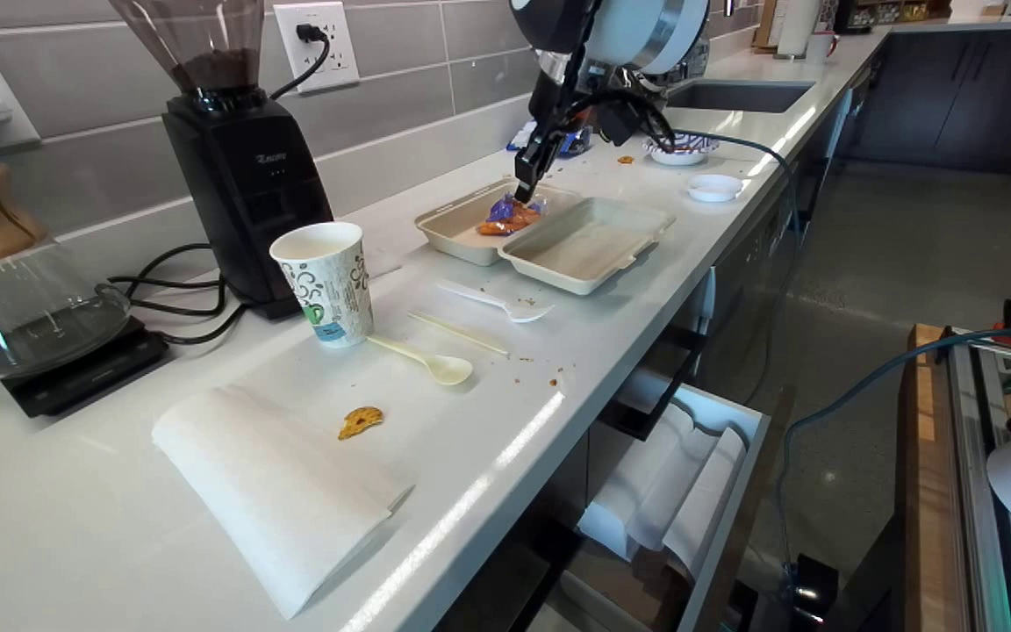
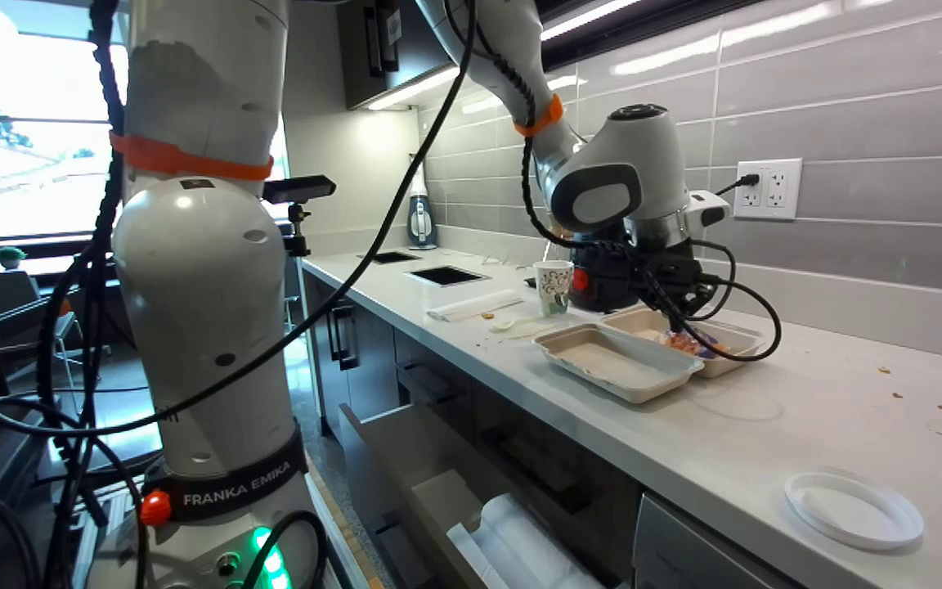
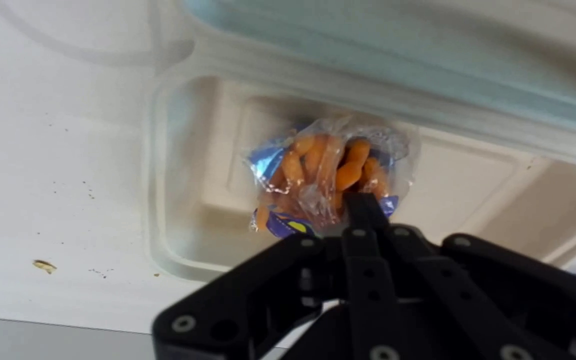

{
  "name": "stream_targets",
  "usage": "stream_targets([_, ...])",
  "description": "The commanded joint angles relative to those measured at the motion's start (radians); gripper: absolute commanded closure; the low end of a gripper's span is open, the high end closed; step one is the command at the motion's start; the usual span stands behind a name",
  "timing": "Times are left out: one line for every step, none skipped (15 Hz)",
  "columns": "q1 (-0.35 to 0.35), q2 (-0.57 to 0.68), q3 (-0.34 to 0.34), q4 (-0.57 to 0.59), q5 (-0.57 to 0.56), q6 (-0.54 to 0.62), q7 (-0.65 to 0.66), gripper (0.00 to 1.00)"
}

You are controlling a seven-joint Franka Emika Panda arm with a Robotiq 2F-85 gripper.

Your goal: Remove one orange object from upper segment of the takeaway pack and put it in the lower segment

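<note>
The open tan takeaway pack (image 1: 446, 232) lies on the counter. Its wall-side segment holds orange pieces in clear plastic with purple and blue print (image 1: 510, 219). This orange bundle shows in the exterior view (image 2: 688, 342) and the wrist view (image 3: 313, 160); I cannot tell whether it is one bag or two. The room-side segment (image 1: 589, 241) is bare. My gripper (image 1: 524, 191) points down over the bundle. In the wrist view the fingertips (image 3: 366, 205) are together at the bundle's edge and cover part of it. No plastic shows pinched between them. Whether they touch it is unclear.
A white fork (image 1: 514, 309), a stick, a spoon (image 1: 446, 369) and a paper cup (image 1: 326, 283) stand or lie beside the pack. A black grinder (image 1: 251, 189) is by the wall. A white lid (image 2: 854, 509) lies near the counter edge. A drawer (image 1: 725, 518) is open below.
</note>
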Motion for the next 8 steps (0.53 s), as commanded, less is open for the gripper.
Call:
stream_targets([-0.025, 0.036, 0.026, 0.025, 0.054, 0.014, -0.042, 1.00])
stream_targets([-0.030, 0.039, 0.033, 0.028, 0.065, 0.013, -0.049, 1.00])
stream_targets([-0.036, 0.043, 0.039, 0.032, 0.078, 0.015, -0.057, 1.00])
stream_targets([-0.043, 0.047, 0.047, 0.038, 0.093, 0.016, -0.070, 1.00])
stream_targets([-0.049, 0.052, 0.054, 0.044, 0.103, 0.014, -0.078, 1.00])
stream_targets([-0.054, 0.059, 0.060, 0.050, 0.115, 0.018, -0.089, 1.00])
stream_targets([-0.058, 0.066, 0.065, 0.054, 0.123, 0.024, -0.099, 1.00])
stream_targets([-0.062, 0.071, 0.070, 0.058, 0.129, 0.029, -0.110, 1.00])
